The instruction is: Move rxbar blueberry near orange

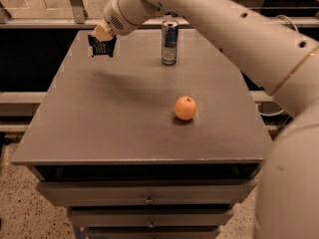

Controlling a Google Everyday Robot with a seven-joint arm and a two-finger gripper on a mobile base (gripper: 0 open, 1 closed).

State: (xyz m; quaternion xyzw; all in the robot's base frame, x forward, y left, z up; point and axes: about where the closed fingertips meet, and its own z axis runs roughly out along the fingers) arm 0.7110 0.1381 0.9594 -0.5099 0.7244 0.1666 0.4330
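The orange (185, 107) sits on the grey table (99, 128), right of its middle. My gripper (102, 48) hangs above the far left part of the table, well left of and beyond the orange. It is shut on a small dark flat packet with pale markings, the rxbar blueberry (103, 49), held clear of the surface with its shadow on the table below. The bar is largely in view below the fingers.
A tall blue-and-silver can (169, 42) stands upright at the far middle of the table, between the gripper and the orange. My arm (234, 29) sweeps across the upper right. Drawers (148, 199) lie below the front edge.
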